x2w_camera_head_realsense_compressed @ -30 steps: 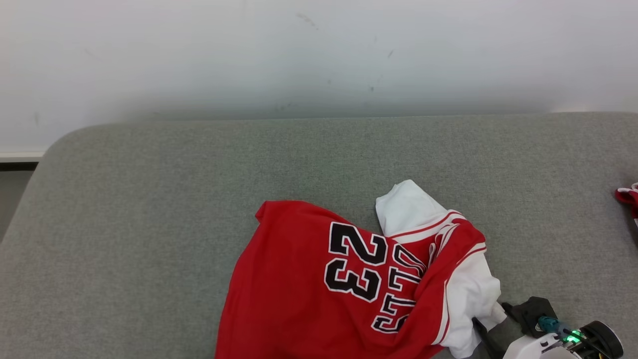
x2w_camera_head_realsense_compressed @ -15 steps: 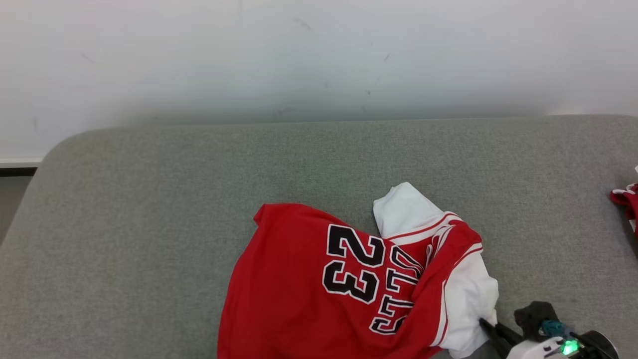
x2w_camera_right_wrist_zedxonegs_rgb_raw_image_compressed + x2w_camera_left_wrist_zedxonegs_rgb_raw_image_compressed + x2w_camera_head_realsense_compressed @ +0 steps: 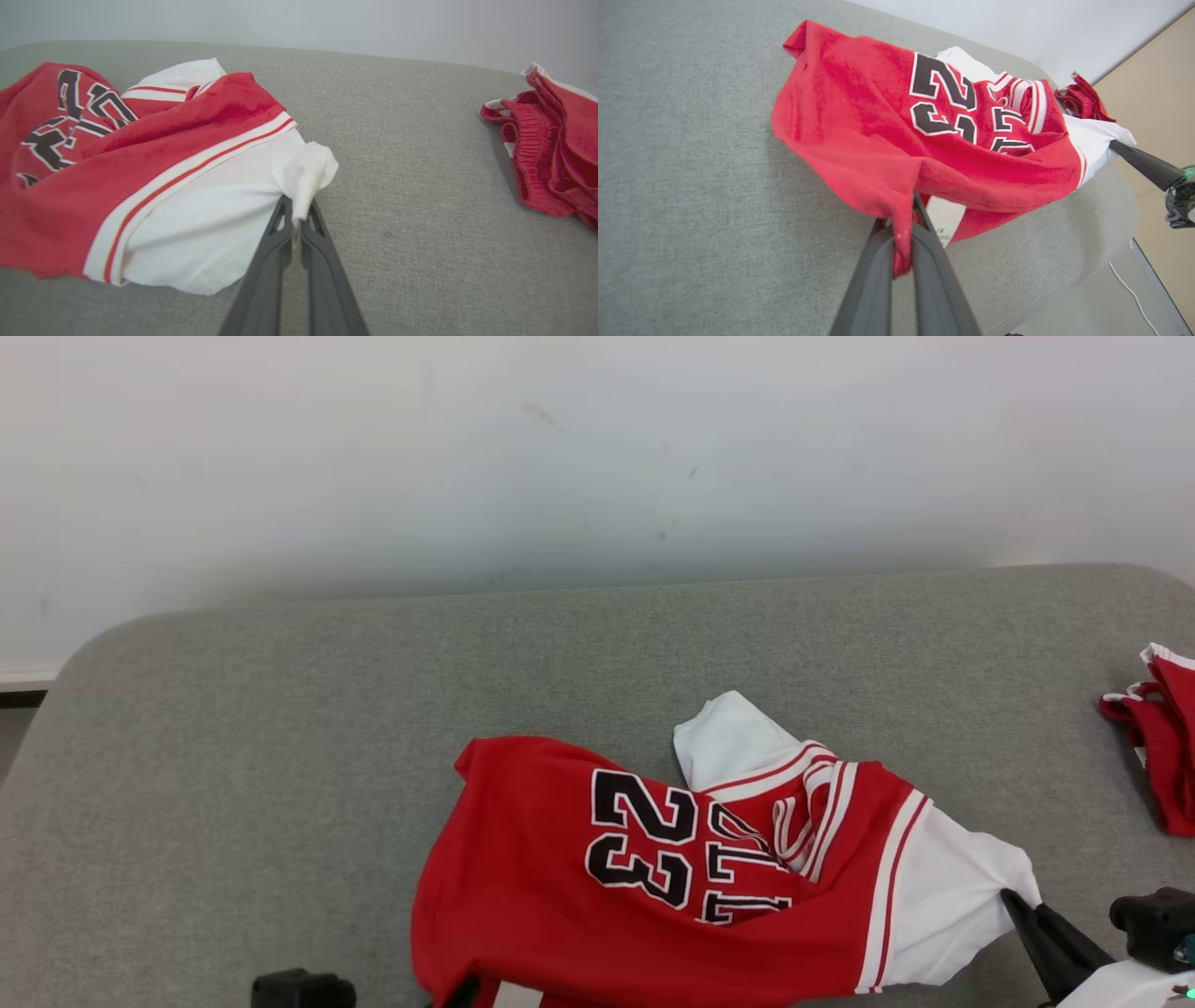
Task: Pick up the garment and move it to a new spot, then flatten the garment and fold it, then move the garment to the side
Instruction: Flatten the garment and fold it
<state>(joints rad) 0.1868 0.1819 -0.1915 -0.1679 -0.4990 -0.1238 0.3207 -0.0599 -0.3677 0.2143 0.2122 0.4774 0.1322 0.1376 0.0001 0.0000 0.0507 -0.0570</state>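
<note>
Two-point grasp on the garment [image 3: 560, 905], judged to be the start of the lift.

Lower centre, left wrist view: the left gripper [image 3: 902, 228] is clenched on a pinch of the red hem [image 3: 896, 196], beside a white label [image 3: 943, 219].

Lower centre, right wrist view: the right gripper [image 3: 295, 217] is clenched on the bunched end of the white sleeve [image 3: 303, 172]. Taking opposite ends probably lets the arms carry the cloth stretched between them rather than in a heap.

Centre and lower centre, head view: the garment, a red jersey numbered 23, lies crumpled on the grey cushion [image 3: 280, 756]. Its white end is drawn taut toward the lower right corner.

Right edge: a second red garment [image 3: 1153, 747], well apart from the first.

Upper frame: a pale wall [image 3: 560, 448].
</note>
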